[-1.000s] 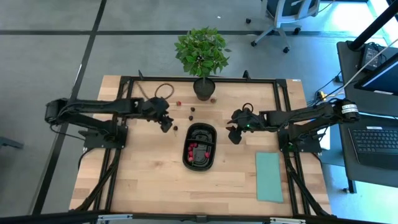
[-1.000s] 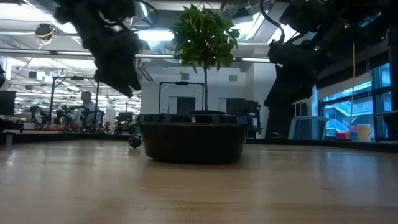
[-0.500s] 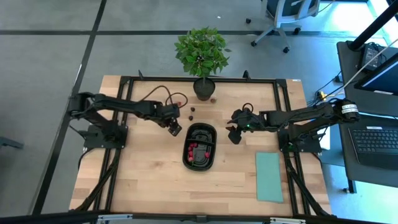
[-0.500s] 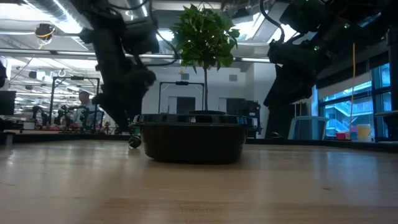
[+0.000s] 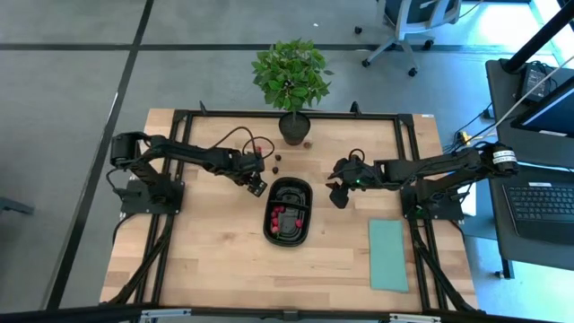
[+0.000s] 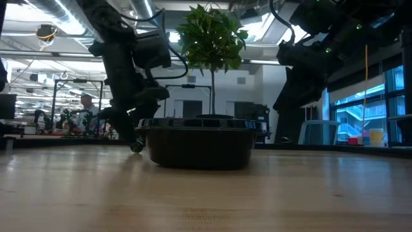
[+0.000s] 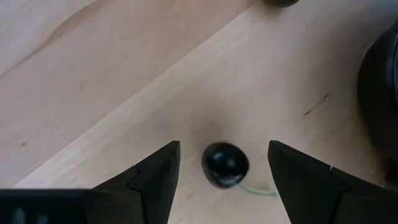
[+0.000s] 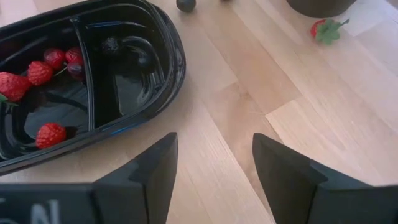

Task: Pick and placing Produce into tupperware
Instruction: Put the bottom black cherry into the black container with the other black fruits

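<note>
The left hand (image 5: 257, 187) sits low over the tabletop (image 5: 206, 260), just off the far left end of the black tray (image 5: 288, 211). Its fingers (image 7: 155, 177) stand spread, released, with a dark round fruit (image 7: 225, 165) lying on the wood between them; neither finger touches it. In the low view the same hand (image 6: 134, 138) reaches down almost to the wood beside the tray's wall (image 6: 198, 148), with the dark fruit (image 6: 136, 147) under it. The right hand (image 5: 338, 193) hangs just beside the tray's right side, above the tabletop, its fingers (image 8: 155, 174) parted and holding nothing. The tray is a glossy oval split by a divider (image 8: 87, 84): one compartment holds several red berries (image 8: 40, 72), and the other holds a dark berry (image 8: 111, 45) near its end. In the high view the red pieces (image 5: 281, 215) show in the tray's front half. More fruit lies loose on the wood beyond the tray: a dark piece (image 5: 277, 168), another (image 5: 278, 158) near it, a red one (image 5: 258, 149), and one (image 5: 308, 143) beside the pot. The right wrist view shows a red berry with green leaves (image 8: 322, 30) near the pot (image 8: 318, 6). The potted plant (image 5: 291, 76) stands at the far edge. A pale teal sheet (image 5: 388, 255) lies flat near the right front, well apart from the tray.
</note>
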### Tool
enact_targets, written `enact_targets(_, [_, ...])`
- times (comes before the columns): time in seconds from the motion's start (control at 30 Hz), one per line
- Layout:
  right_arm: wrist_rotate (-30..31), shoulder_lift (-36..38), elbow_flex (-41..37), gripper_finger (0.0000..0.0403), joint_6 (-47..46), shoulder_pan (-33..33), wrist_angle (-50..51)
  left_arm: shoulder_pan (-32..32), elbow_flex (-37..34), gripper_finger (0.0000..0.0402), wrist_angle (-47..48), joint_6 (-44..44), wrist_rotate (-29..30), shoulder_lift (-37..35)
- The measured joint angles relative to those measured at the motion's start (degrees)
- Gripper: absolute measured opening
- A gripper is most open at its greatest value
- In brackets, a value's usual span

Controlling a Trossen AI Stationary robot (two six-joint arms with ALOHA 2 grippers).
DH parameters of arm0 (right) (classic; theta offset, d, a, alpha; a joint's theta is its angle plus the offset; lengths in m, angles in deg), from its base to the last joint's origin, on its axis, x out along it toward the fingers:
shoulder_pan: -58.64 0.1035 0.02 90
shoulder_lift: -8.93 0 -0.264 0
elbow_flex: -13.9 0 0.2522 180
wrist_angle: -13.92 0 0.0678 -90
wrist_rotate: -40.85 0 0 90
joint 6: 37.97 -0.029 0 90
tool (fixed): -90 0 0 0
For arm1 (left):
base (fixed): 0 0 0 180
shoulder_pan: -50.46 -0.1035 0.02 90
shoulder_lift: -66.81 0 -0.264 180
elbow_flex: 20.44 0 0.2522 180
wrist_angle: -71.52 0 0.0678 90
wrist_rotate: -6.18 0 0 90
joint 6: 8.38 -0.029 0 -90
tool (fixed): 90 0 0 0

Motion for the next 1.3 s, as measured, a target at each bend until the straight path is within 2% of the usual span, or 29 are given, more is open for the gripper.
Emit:
enact_targets(0.93, [0.0, 0.0, 0.0, 0.0209, -0.1, 0.0, 0.0, 0.4, 0.3, 0.0234, 0.1, -2.0, 0.0, 2.9])
enact_targets(1.07, [0.0, 0.0, 0.0, 0.0209, -0.1, 0.0, 0.0, 0.4, 0.2, 0.0214, 0.3, -2.5, 0.1, 3.0])
enact_targets(1.3, [0.0, 0.0, 0.0, 0.0209, -0.1, 0.0, 0.0, 0.3, 0.1, 0.0155, 0.6, -2.8, 0.5, 3.0])
